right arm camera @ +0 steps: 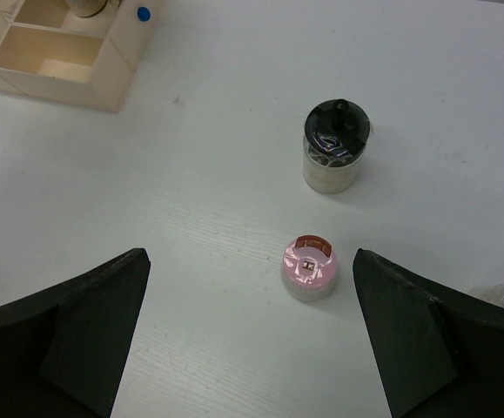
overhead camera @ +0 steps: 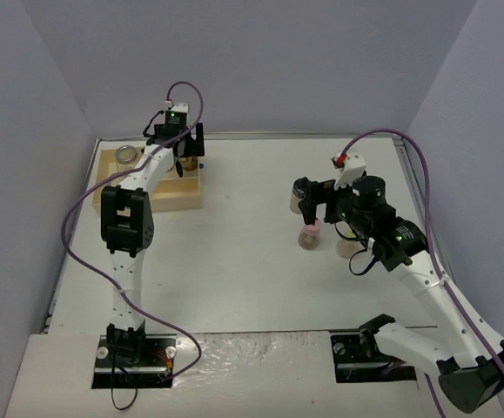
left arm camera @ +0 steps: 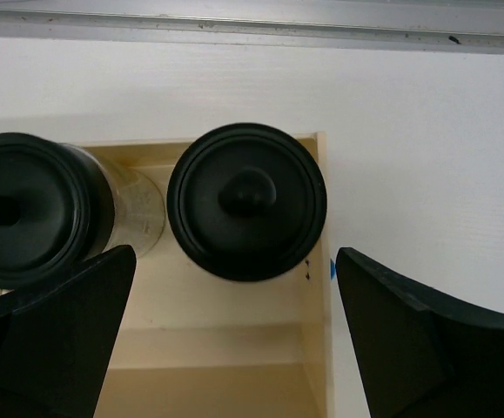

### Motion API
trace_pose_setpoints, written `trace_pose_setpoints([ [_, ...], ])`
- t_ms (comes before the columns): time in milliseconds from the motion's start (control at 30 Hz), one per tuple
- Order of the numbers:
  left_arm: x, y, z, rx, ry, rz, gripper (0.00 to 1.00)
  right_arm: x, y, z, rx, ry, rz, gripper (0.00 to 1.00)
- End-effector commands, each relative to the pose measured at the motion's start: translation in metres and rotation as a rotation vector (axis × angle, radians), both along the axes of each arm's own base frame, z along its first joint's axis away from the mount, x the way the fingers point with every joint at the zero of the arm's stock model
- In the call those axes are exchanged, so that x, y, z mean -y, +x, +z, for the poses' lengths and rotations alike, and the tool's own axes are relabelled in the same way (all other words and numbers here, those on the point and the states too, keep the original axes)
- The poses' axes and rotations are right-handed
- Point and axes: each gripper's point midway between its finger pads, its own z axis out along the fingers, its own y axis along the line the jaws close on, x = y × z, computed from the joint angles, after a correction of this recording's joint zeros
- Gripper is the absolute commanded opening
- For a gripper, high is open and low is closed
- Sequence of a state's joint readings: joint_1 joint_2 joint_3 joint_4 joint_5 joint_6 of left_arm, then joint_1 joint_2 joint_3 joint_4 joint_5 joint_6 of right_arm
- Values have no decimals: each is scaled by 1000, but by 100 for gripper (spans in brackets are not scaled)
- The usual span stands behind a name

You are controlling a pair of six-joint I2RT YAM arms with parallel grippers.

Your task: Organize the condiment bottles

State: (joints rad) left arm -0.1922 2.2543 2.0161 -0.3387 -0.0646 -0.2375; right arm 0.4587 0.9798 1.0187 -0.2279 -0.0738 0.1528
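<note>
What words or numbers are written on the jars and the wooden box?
Nothing here is readable.
small clear glass jar with a pink cap: orange and dark sign on top, too small to read.
squat clear glass jar with a black cap: pale streaks on top, too blurred.
light wooden compartment tray: tiny dark marks by a blue dot, too small.

The table (right arm camera: pixel 234 131) is white and dull, with thin wood lines in it, and the tray (left arm camera: pixel 319 366) is pale, smooth wood. The jar (right arm camera: pixel 332 170) is clear, shiny glass. The black cap (left arm camera: pixel 246 202) looks like smooth, dull plastic, the pink cap (right arm camera: pixel 310 261) is shiny, and the left gripper (left arm camera: pixel 236 261) has fingers (left arm camera: pixel 408 348) of dull black plastic.
</note>
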Motion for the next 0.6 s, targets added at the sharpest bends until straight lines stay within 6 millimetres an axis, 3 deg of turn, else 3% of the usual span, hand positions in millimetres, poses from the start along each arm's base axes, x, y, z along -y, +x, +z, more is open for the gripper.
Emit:
trace_pose_setpoints([
  [0, 23, -33, 138, 213, -83, -77, 97, -1, 7, 28, 89, 43, -11, 100],
  [133, 64, -71, 146, 205, -114, -235, 97, -1, 6, 31, 99, 51, -9, 100],
  [300, 128, -111, 139, 185, -137, -473, 97, 2, 5, 29, 101, 48, -22, 100],
  [567, 196, -160, 121, 159, -178, -676, 97, 4, 14, 16, 54, 65, -86, 100],
])
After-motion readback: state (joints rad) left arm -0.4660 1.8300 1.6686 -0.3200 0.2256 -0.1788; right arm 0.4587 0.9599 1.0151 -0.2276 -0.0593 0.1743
